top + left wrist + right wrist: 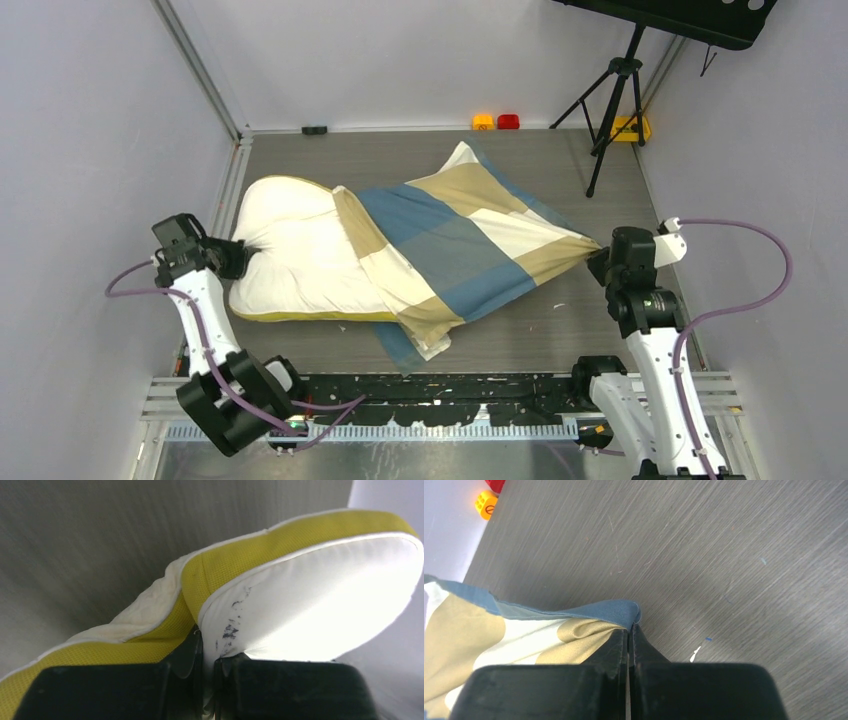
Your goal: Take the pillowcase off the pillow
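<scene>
The left gripper [243, 256] is clamped on the yellow-piped edge of the pillow [295, 250], and the right gripper [597, 262] pinches a corner of the pillowcase [470, 250]. The pillow lies half out on the table [560, 320]. If the case snags, that thin corner could slip free.

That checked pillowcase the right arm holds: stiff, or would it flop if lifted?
Probably floppy: the pillowcase drapes in folds over the pillow and gathers to a point at the right tool. Likely thin and light, since its corner bunches small where that tool pinches it. It would probably sag rather than keep its shape.
</scene>
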You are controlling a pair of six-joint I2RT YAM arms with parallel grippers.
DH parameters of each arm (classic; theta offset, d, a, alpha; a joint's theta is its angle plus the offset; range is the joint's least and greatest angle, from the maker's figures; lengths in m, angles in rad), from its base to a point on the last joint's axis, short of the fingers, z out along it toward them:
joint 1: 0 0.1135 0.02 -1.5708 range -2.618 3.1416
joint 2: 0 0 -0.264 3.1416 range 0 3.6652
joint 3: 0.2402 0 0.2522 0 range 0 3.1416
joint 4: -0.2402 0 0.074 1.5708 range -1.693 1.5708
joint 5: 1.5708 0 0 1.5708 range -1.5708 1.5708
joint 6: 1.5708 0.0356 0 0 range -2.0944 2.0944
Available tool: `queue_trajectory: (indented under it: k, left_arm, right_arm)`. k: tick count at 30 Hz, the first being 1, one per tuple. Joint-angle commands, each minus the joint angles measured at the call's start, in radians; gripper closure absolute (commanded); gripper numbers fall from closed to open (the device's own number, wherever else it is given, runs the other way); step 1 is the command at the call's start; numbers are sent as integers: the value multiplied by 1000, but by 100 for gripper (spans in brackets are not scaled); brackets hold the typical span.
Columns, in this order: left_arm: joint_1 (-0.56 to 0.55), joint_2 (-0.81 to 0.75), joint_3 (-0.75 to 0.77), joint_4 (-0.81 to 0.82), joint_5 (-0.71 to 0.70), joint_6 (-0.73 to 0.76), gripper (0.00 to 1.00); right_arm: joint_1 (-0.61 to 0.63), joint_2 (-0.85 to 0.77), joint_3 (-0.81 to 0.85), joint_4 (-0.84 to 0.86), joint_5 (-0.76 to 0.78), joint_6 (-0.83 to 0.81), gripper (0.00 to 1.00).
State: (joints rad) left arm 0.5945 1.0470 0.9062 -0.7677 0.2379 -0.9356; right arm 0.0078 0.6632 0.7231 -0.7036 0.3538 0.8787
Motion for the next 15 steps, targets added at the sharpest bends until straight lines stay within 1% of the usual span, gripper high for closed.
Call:
queue_trajectory:
  k: [1, 3, 4, 5, 6, 7, 8, 9, 10, 11, 15]
  left_arm:
    - [35, 84, -12, 451, 153, -42, 100]
    - [8, 147, -9, 453, 230, -25, 100]
    - [-8, 163, -9, 453, 252, -11, 100]
    - [-24, 173, -12, 453, 265, 4, 100]
    - [-37, 179, -14, 451, 274, 21, 100]
    - [-50, 180, -16, 445, 279, 38, 100]
    - [-64, 176, -16, 430, 280, 63, 100]
    - [-79, 170, -16, 425, 282, 83, 100]
    - [-94, 160, -16, 420, 288, 102, 100]
    - [-107, 149, -13, 408, 293, 123, 100]
    - [-174, 100, 17, 323, 271, 224, 100]
  right_arm:
    - [-54, 22, -31, 159, 12, -46, 100]
    - [-54, 66, -57, 226, -174, -55, 99]
    - [-55, 85, -64, 241, -213, -58, 97]
    - [-54, 106, -66, 265, -289, -65, 93]
    - [-55, 125, -62, 272, -317, -73, 88]
    - [-54, 140, -52, 274, -337, -85, 81]
    - [-55, 154, -40, 273, -389, -108, 68]
    - [-54, 165, -21, 261, -416, -125, 46]
    - [-54, 176, -1, 240, -443, -139, 26]
    - [-55, 182, 15, 236, -486, -162, 17]
    - [-54, 172, 35, 297, -653, -204, 14]
